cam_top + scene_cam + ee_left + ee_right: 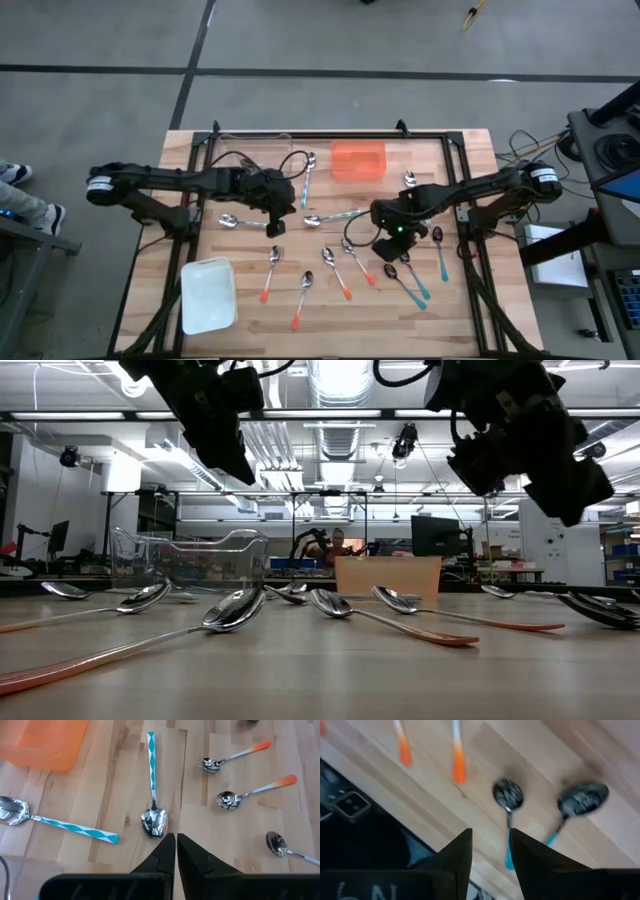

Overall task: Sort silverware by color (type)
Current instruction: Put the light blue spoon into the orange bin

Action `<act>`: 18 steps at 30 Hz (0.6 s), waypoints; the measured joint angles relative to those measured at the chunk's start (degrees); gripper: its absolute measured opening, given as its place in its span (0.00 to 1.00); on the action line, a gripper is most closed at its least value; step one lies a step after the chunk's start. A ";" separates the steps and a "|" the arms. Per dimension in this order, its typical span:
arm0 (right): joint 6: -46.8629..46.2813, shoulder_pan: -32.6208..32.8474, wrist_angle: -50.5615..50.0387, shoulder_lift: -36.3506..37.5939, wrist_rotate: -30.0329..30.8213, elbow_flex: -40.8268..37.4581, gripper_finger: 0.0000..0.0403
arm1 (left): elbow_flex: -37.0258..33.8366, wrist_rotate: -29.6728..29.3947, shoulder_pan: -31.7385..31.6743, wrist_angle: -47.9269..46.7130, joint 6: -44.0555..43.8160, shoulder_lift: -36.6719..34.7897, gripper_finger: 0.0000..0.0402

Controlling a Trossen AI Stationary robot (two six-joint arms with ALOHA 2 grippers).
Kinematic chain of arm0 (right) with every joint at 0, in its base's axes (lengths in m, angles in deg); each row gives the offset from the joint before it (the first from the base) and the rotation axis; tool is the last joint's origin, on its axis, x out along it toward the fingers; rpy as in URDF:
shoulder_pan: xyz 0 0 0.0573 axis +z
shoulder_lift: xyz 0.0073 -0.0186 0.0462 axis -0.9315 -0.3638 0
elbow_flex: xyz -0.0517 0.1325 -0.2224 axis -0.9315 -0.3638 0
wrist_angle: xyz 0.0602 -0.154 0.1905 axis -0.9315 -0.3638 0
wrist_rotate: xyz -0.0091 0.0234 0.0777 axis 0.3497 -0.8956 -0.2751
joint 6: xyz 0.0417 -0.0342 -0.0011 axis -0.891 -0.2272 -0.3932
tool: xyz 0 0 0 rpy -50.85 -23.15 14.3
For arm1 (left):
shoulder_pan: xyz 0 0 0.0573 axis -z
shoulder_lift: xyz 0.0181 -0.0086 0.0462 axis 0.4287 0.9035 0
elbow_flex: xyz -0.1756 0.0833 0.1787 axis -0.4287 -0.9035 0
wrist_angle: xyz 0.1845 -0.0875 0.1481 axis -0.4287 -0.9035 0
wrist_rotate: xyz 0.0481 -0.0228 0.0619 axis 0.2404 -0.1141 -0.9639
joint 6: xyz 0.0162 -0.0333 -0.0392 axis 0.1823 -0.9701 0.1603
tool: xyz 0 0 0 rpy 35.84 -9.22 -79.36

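My right gripper (490, 852) hangs above the right half of the wooden table (250, 325), its fingers parted by a narrow gap with nothing between them. Below it lie two dark-bowled spoons with teal handles (509, 807), side by side near the table's front edge; in the high view that pair (412, 282) sits just in front of my wrist, with another teal-handled spoon (440, 252) off to the right. Two orange handle tips (458, 764) show beyond them in my wrist view.

My left gripper (176, 851) is over the middle-left of the table, fingers pressed together and holding nothing. Just ahead of its tips lies a silver spoon with a light-blue patterned handle (152, 785), bowl toward me; a second one like it (55, 822) lies to one side, and three orange-handled spoons (235, 757) lie apart on the other side (one only partly in view).

From above, the orange-handled spoons (268, 272) spread across the front middle of the table, and more blue-handled ones (307, 180) rest near the back. An orange bin (358, 159) stands at the back centre, a clear bin (255, 155) to its left, and a white tray (207, 293) at the front left. I cannot tell that any spoon sits in a container.
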 joint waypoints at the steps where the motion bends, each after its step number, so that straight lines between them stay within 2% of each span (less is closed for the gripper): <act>1: 0.17 0.18 -1.62 0.00 -0.42 0.02 0.30 | 0.00 0.00 0.00 0.00 0.00 0.08 0.00; 3: 2.21 0.29 -5.73 0.00 -1.05 0.02 0.29 | 0.00 0.00 0.00 0.02 0.00 0.12 0.00; 5: 7.99 0.25 -8.90 0.00 -1.07 0.00 0.29 | 0.00 -0.01 0.00 0.04 0.00 0.09 0.00; 9: 19.84 0.22 -9.88 0.00 -0.08 0.01 0.29 | 0.00 -0.03 0.00 0.33 0.90 -0.04 0.00; 15: 35.47 0.20 -4.01 -0.04 13.16 0.02 0.29 | 0.00 -0.04 0.00 0.35 1.05 -0.03 0.00; 18: 40.42 0.20 1.25 -0.04 19.86 0.02 0.29 | 0.00 -0.04 0.00 0.12 1.63 -0.04 0.00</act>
